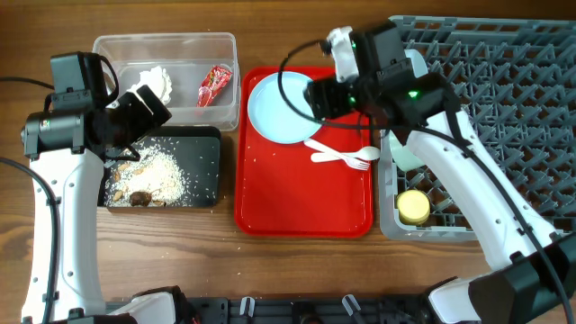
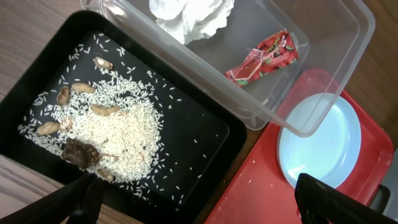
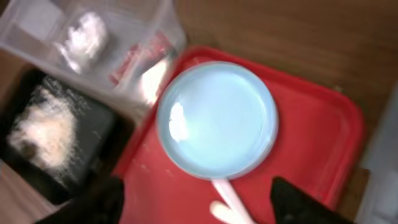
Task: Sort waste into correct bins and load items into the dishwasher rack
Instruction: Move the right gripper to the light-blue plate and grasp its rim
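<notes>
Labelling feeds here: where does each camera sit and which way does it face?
Overhead: above the table, facing straight down on the flat red plastic tray; left arm and right arm show.
Left wrist: on the left arm, facing down at the shallow black rectangular tray; left tool tips show.
Right wrist: on the right arm, facing down at the round light blue plate; right tool tips show.
Shared: all show that plate.

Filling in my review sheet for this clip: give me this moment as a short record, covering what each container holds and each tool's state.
clear tub: tissue, red wrapper
black tray: food scraps
red tray: blue plate, white fork and spoon
rack: yellow cup visible
left tool: open, holding nothing
right tool: open, above blue plate
</notes>
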You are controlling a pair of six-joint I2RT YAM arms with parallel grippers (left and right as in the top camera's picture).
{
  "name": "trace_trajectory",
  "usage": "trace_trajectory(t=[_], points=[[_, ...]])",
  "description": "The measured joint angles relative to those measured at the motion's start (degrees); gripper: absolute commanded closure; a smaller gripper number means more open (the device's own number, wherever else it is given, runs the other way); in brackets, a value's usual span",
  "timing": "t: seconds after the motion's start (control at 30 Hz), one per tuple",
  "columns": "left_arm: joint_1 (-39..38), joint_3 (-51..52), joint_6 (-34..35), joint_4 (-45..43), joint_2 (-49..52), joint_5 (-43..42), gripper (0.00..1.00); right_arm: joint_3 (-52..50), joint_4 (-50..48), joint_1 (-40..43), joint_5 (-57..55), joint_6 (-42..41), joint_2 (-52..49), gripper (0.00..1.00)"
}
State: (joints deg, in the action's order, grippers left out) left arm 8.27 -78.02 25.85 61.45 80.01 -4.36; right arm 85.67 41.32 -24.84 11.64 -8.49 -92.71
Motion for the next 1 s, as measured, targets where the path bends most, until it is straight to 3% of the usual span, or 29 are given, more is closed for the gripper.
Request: trace_trajectory(t=[0.1,0.2,0.4,0.7,0.87,1.0], points=[[0.0,0.0,0.0,0.02,0.0,-0.02,0.0,-0.57,-2.25,-0.04,0.22,-7.43,-2.05,0.33],[0.0,0.0,0.0,0.02,0.0,0.0,0.0,-0.79,-2.97,-0.02,-1.46,-14.32,-6.86,0.42],[0.0,0.0,0.0,0.04,0.0,-0.02,0.0,-1.44,-3.19,-0.02,-3.26,-22.12,-17.59,0.53],[0.0,0.0,0.0,0.04,0.0,0.0,0.0,-1.97,-3.26,-0.02,-4.09,-27.74,-25.62,0.71],[0.0,0.0,0.0,0.04,0.0,0.0,0.0,-1.97,-2.82,-0.02,-4.85,-29.92,-25.94,0.91],[0.0,0.0,0.0,0.04,0.0,-0.02,0.0,-1.97,-2.86,-0.02,-5.27,-31.26,-26.34,0.93]])
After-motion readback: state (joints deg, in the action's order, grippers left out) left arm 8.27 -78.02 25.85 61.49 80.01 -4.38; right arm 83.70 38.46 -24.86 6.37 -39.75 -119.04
